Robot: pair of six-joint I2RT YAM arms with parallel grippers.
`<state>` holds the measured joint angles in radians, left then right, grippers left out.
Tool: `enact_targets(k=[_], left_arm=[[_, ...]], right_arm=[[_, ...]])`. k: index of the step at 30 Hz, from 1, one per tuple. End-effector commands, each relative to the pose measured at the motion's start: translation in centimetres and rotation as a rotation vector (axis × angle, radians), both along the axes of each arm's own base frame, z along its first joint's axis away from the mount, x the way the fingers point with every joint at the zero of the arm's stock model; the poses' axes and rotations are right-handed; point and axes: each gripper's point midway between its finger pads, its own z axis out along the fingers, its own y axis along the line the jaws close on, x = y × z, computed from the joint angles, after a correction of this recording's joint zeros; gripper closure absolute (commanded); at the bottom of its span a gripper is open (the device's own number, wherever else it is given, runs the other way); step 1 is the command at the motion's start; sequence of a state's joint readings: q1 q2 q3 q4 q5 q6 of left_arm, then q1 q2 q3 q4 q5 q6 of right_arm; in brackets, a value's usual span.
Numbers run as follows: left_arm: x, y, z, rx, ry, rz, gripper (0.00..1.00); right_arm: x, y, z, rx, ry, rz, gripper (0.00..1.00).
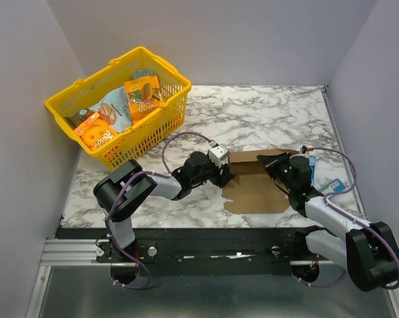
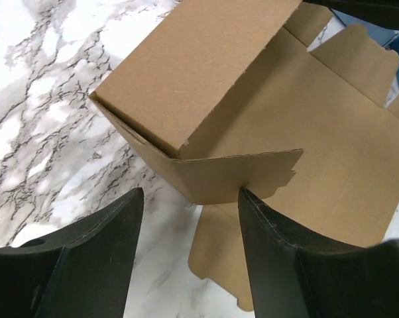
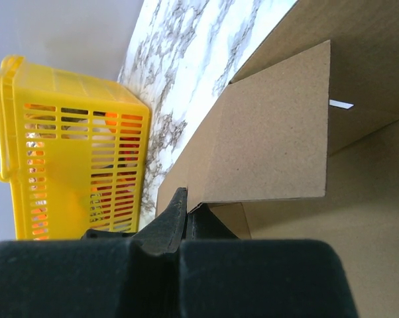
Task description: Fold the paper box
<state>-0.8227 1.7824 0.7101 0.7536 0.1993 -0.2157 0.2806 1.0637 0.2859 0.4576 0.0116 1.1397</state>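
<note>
Bearing on the marbled table (image 1: 266, 109) a yellow basket (image 1: 150, 126) at ten o'clock, the paper box (image 1: 256, 189) toward four, a blue packet (image 1: 333, 185) at three.

The top camera hangs high behind the arm bases, looking down over the whole tabletop (image 1: 266, 106). Both wrist cameras sit close on the paper box (image 1: 256, 189) (it fills them): one peers past the left end effector (image 2: 189, 195), the other faces the yellow basket (image 3: 67, 152) at ten o'clock.

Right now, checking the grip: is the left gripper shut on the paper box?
No, the left gripper stands wide open, the paper box flap unclamped between its fingers.
</note>
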Motion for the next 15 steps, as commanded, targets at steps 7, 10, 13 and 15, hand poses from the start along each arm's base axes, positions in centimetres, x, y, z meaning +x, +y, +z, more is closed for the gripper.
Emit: enact_targets(k=[7,10,13,15], left_arm=[[0.2,0.0,2.1,-0.058,-0.056,0.005,0.3],[0.1,-0.3,2.6,-0.068,-0.065,-0.014,0.3],[0.0,-0.6,2.0,-0.038,-0.065,-0.044,0.32],[-0.3,-0.7,1.9,-0.033,-0.064,-0.061,0.34]], right_arm=[[-1.9,-1.6,-3.9,-0.104,0.11,-0.032,0.99],[-1.9,-1.9,-4.1,-0.116,0.11,-0.043,1.0],[-2.1,-2.2,-4.5,-0.131,0.116,-0.052,1.0],[-2.2,-2.3,-4.8,-0.135,0.121,-0.054,1.0]])
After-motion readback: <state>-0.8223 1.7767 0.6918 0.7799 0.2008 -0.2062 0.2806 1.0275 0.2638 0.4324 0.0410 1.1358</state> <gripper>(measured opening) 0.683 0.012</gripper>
